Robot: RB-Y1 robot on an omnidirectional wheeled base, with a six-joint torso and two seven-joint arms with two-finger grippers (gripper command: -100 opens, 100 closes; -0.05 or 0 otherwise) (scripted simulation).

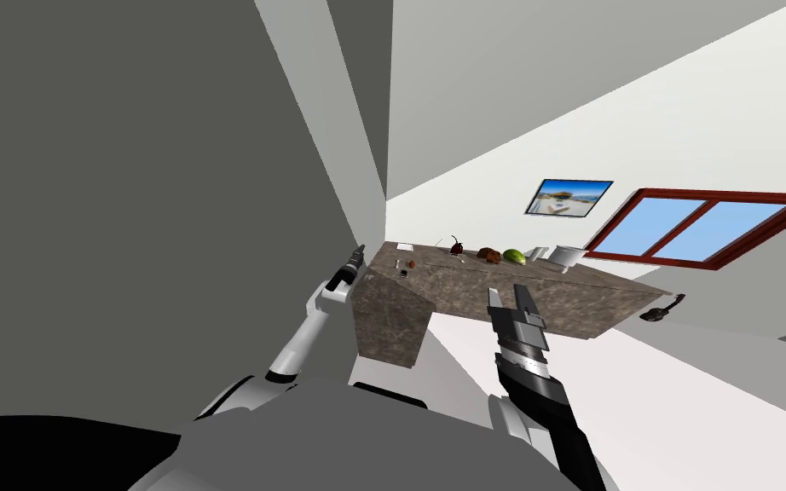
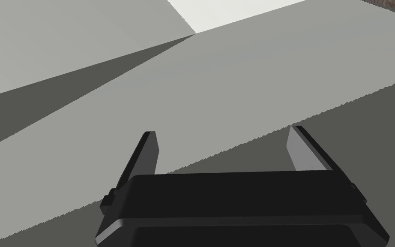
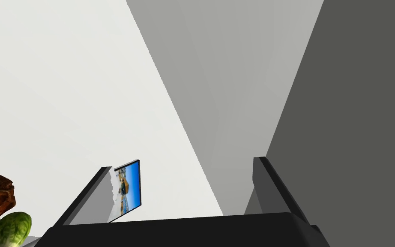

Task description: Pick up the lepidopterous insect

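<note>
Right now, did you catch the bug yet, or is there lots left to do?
Nothing is caught yet. The dark red insect sits on the speckled brown counter, near a brown lump. In hand: the left tool and right tool are near the counter, both open and empty. Left to do: reach the insect, close on it, lift it.

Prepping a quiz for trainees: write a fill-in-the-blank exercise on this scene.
1. On the speckled brown counter, the dark red insect lies to the robot's ____ of the rough brown lump.
2. The left hand and the right hand both have their fingers ____.
3. The rectangular window in the white wall has a ____ frame.
Missing words: left; open; red.
</note>
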